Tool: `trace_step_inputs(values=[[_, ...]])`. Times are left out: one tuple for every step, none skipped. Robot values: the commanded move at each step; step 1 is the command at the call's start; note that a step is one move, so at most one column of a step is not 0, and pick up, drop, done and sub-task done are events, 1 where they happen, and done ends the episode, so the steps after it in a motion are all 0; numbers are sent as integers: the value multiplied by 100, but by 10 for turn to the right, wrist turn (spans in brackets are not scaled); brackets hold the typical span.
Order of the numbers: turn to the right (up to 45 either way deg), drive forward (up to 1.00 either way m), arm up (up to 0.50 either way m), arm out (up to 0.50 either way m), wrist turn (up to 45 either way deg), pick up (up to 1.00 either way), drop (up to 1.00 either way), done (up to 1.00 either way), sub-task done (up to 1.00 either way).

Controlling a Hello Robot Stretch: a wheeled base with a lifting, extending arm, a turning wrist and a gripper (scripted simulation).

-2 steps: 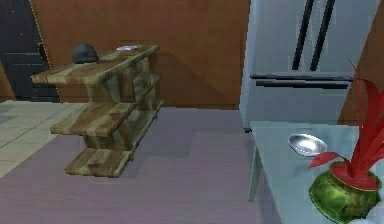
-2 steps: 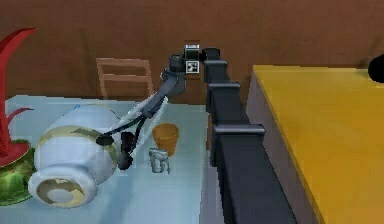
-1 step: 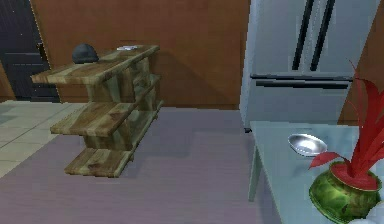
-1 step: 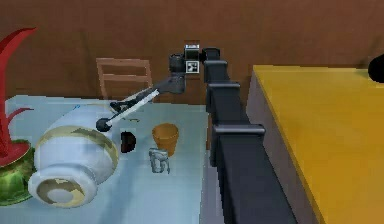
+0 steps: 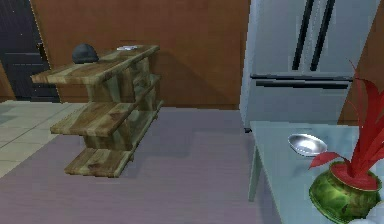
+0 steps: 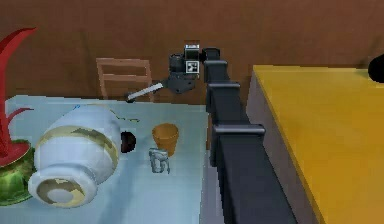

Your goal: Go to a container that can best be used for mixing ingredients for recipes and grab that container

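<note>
Bowl (image 5: 308,145), silvery and shallow, sits on the pale table (image 5: 280,180) at the forward view's right, near a green pot (image 5: 338,192) that the picture's edge cuts off. In the arm side view the gripper (image 6: 133,97) crosses a wooden chair (image 6: 120,63); its grip and any load cannot be told.

Dark square-section arm (image 6: 235,140) in stepped segments, 2 small white squares (image 6: 184,67) with black marks, dark-bodied gripper (image 6: 133,96), 1 thin pale finger (image 6: 148,91)
</note>
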Motion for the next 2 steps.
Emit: trace_step_inputs(values=[[0, 0, 0, 0, 240, 0, 0, 0, 0], [0, 0, -24, 0, 0, 0, 0, 0, 0]])
